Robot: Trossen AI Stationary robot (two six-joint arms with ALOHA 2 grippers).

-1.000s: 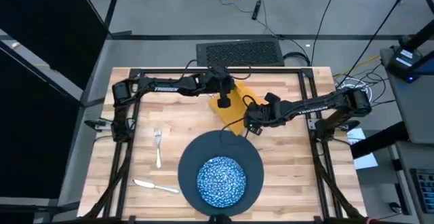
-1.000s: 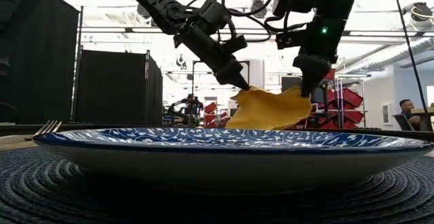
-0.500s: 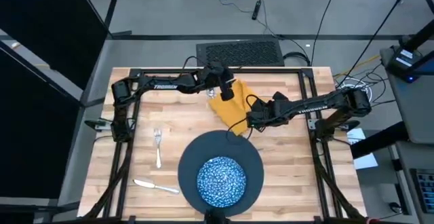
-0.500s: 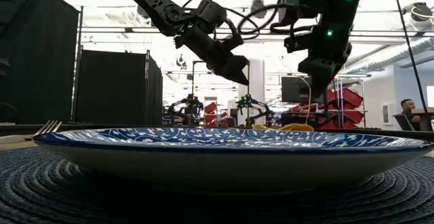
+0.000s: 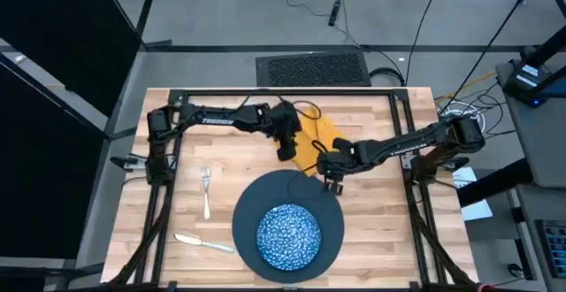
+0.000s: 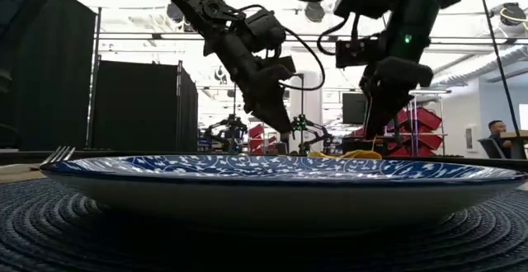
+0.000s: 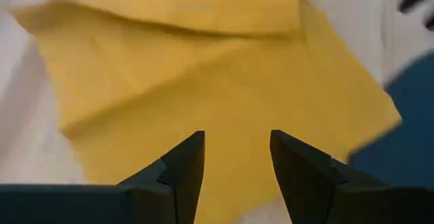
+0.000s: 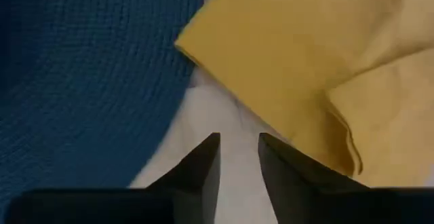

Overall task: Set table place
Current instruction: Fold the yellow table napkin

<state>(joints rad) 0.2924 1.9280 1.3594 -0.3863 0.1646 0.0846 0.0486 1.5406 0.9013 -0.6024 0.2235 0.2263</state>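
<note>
1. The knife and fork lie on the bench to the left of the round dark mat. The knife sits askew near the front, so that side looks only partly arranged.
2. The speckled plate rests in the middle of the mat, the natural centre for a place setting.
3. The left tool hangs over the left edge of the yellow napkin, its fingers parted and holding nothing. The cloth lies rumpled flat on the bench beneath it, probably released so it can be re-gripped or straightened.
4. The napkin sits behind the mat, its near corner reaching the mat's rim. That seems a halfway spot rather than its final place.
5. The right tool hovers at the napkin's front corner beside the mat, fingers narrowly apart and empty, likely lined up to pinch that corner.
6. No spoon is visible.
</note>
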